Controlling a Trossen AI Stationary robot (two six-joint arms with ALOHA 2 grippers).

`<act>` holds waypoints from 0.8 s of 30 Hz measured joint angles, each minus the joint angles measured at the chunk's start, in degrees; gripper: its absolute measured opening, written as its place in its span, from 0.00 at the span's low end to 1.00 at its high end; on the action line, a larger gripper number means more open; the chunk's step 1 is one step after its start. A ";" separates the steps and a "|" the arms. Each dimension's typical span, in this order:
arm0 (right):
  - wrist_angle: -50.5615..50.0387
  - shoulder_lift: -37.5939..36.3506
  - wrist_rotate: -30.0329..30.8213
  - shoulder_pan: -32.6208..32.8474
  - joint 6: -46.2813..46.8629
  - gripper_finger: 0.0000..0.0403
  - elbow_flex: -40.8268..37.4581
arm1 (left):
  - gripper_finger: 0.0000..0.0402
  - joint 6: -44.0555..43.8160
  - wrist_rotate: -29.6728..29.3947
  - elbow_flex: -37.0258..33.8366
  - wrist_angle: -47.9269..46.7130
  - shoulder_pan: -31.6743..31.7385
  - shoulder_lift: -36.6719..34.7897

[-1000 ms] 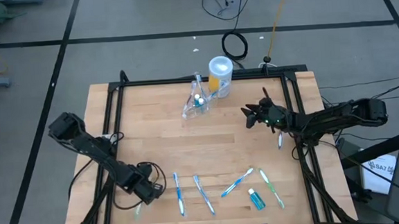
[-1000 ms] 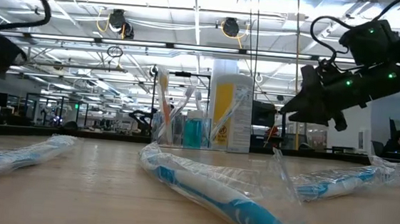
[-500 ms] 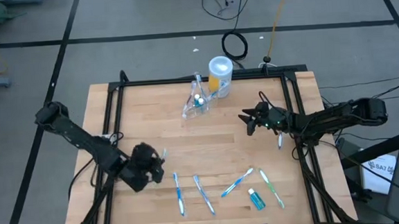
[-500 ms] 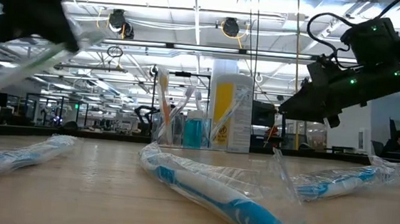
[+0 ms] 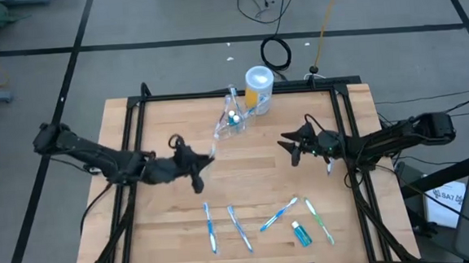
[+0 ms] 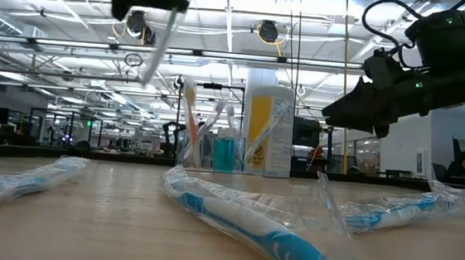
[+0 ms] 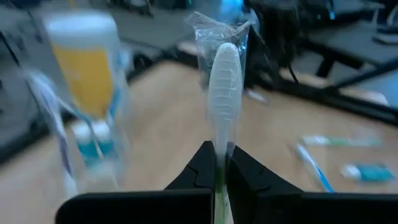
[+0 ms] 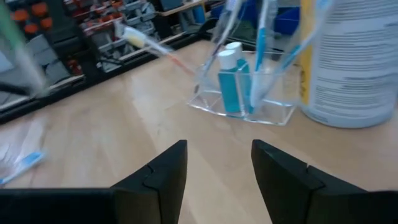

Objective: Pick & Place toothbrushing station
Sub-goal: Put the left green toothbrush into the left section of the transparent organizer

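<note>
Right now my left gripper (image 5: 197, 165) sits just left of the frame's centre in the overhead view, fingers pressed together on a wrapped toothbrush (image 7: 222, 74) whose pale head in clear film stands up above my fingertips (image 7: 202, 167) in the left wrist view. From table height that same toothbrush (image 6: 167, 35) hangs slanted in the upper left of the frame, well above the wood.

My right gripper (image 5: 291, 147) hovers right of centre in the overhead view, fingers spread with nothing between them; the right wrist view shows both dark fingers (image 8: 155, 177) apart over bare board.

Seen from above, the toothbrushing station (image 5: 231, 120), a small clear cup, stands in the upper middle of the table (image 5: 169, 127), between my two grippers and further back, just beside the yellow container (image 5: 258, 89) with the white and blue lid. It already holds two teal tubes (image 8: 236, 79) and several brushes.

Four more wrapped toothbrushes (image 5: 210, 227) and another teal tube (image 5: 301, 233) lie along the lower edge of the table
</note>
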 joint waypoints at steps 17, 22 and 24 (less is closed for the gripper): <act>0.02 0.00 0.06 1.06 -0.77 0.42 0.00 | 0.04 23.84 7.26 0.11 23.15 12.34 -0.01; -0.01 0.00 0.04 1.06 -0.73 0.42 0.02 | 0.07 23.84 7.50 0.11 22.37 18.59 0.47; -0.02 0.00 0.03 1.06 -0.73 0.42 0.02 | 0.07 22.26 7.93 0.10 21.03 21.70 1.08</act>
